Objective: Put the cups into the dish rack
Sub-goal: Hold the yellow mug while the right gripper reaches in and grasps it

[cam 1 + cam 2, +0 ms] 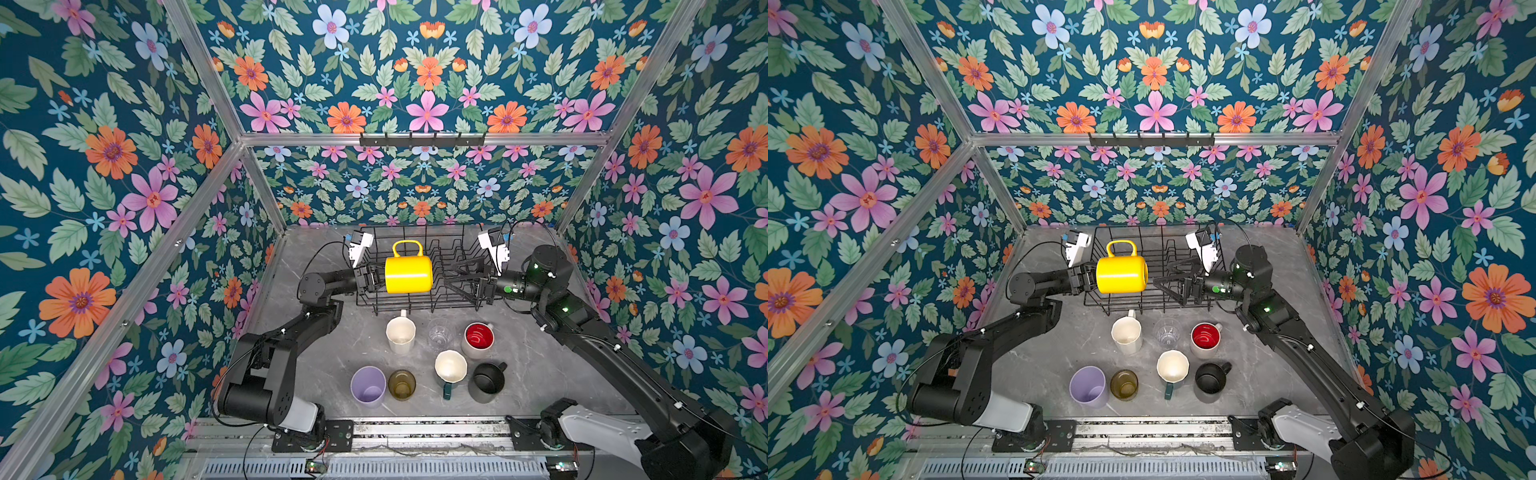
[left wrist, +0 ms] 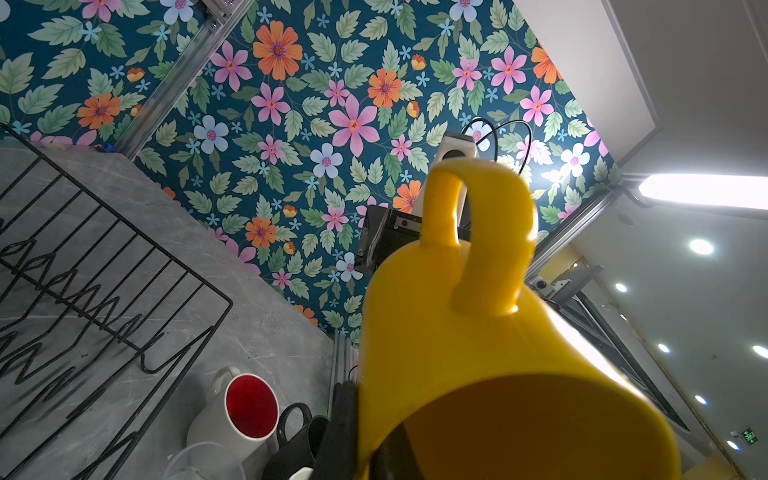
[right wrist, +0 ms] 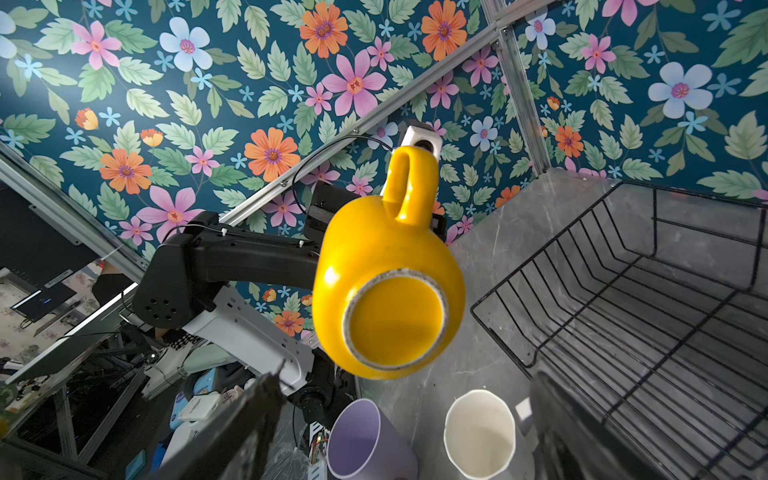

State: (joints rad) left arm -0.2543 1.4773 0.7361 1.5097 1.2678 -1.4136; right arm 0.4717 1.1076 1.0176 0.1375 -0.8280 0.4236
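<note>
In both top views: left tool (image 1: 379,279) clamps the rim of the yellow mug (image 1: 408,275), held sideways above the rack (image 1: 449,249); its fingertips are hidden. Right tool (image 1: 451,274) stands wide, empty, just beside the mug.
Left wrist: mug (image 2: 478,332) is cut off and mostly covers the tool.
Right wrist: mug base (image 3: 395,320) faces the camera; fingers (image 3: 257,415) are blurred and cropped.

In both top views the left arm (image 1: 286,332) and right arm (image 1: 615,345) are matt black, with boxy links and round joints. Each has a white shell (image 1: 301,415) near its base at the lower edge, small white clips (image 1: 284,331) along the links, and thin black cables (image 1: 316,254) looping by a white wrist camera (image 1: 360,247). Green lights (image 1: 564,309) glow on the right arm. The right gripper (image 1: 449,274) has black triangular frame fingers.
</note>
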